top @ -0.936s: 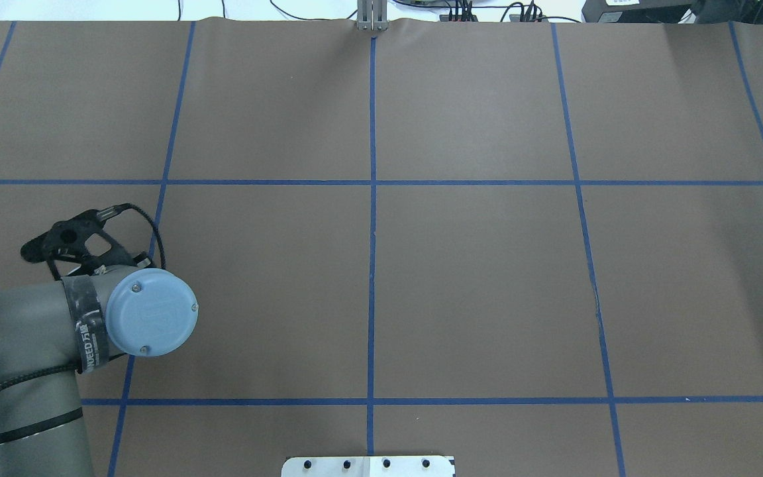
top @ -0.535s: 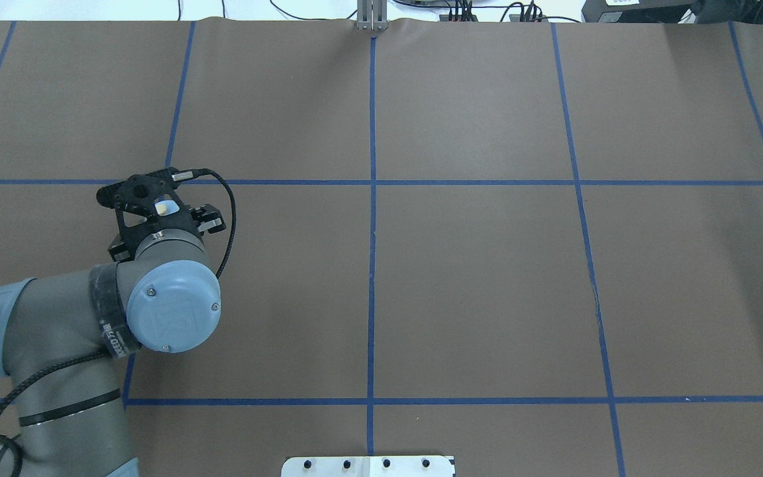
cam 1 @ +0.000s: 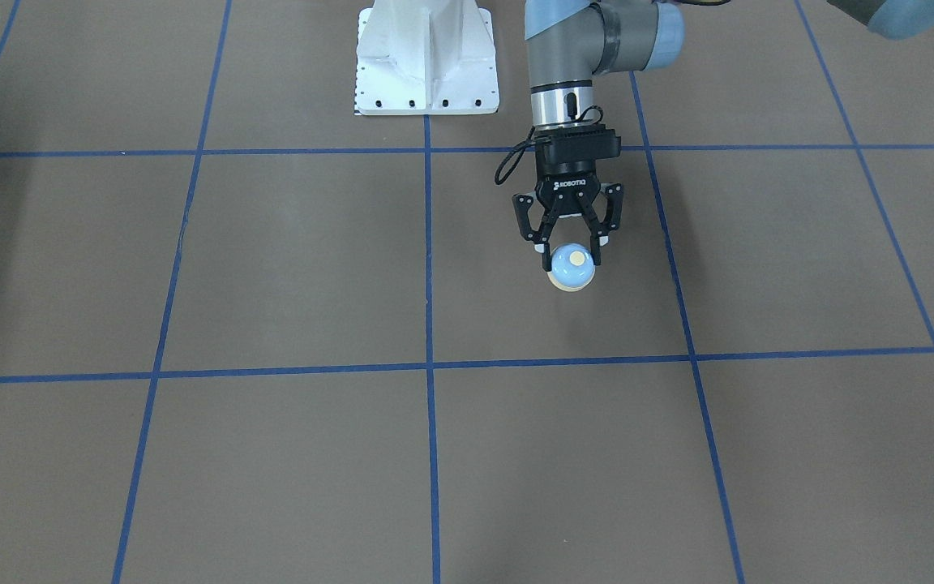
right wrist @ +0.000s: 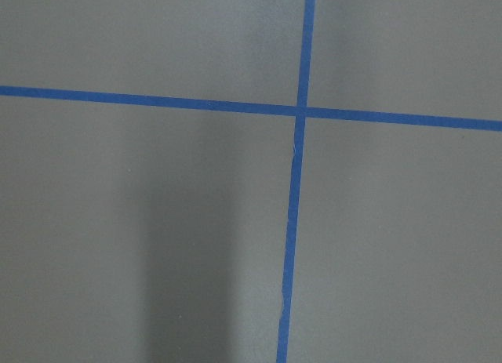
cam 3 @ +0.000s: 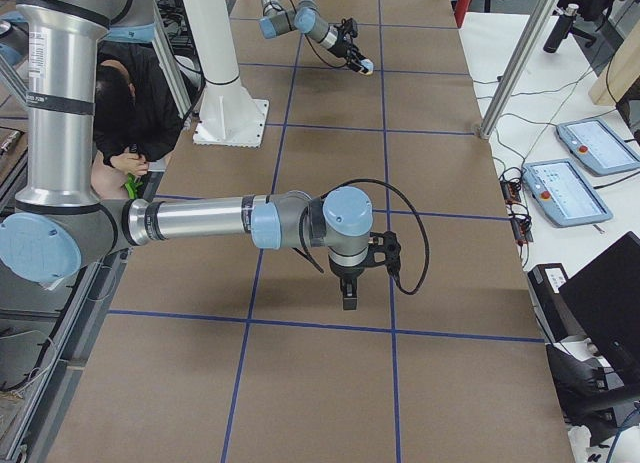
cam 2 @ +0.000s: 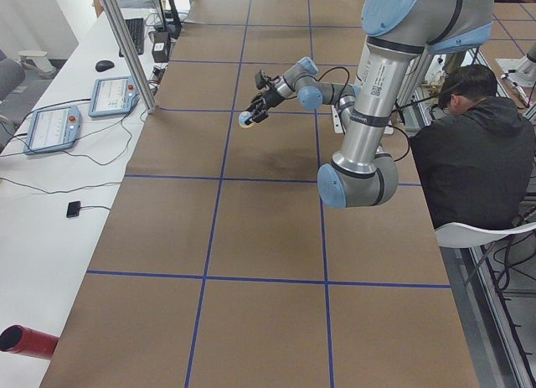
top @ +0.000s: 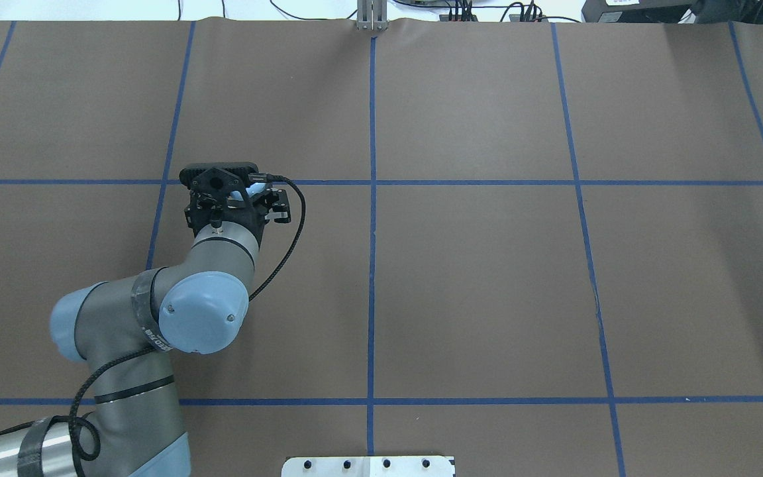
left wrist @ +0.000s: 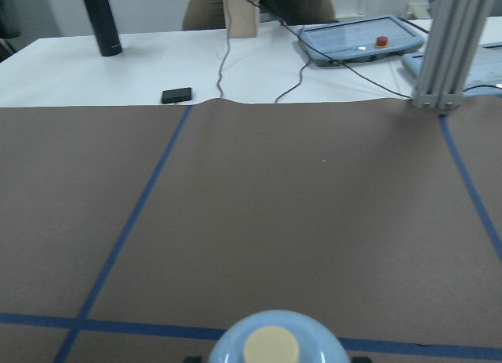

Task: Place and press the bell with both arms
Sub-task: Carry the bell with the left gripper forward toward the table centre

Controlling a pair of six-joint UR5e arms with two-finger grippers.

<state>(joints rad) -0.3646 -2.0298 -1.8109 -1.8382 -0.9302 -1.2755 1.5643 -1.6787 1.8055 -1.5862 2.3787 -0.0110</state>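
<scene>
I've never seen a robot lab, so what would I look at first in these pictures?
The little light-blue bell with its cream button pops out first, pinched in the black jaws of the left arm over the robot's left half of the brown table. Next come the blue tape lines crossing it, and the right arm stretched low over it in the right-side view.

Probably a robotics lab: taped-grid table [top: 487, 265], teach pendants [cam 2: 117, 95], aluminium posts [cam 2: 127, 44].

overhead: behind, down | front: opposite, steep; both share tabletop [cam 1: 272, 268], bell [cam 1: 571, 269] | sides: endwise | left wrist: low, forward | right wrist: close, downward
</scene>
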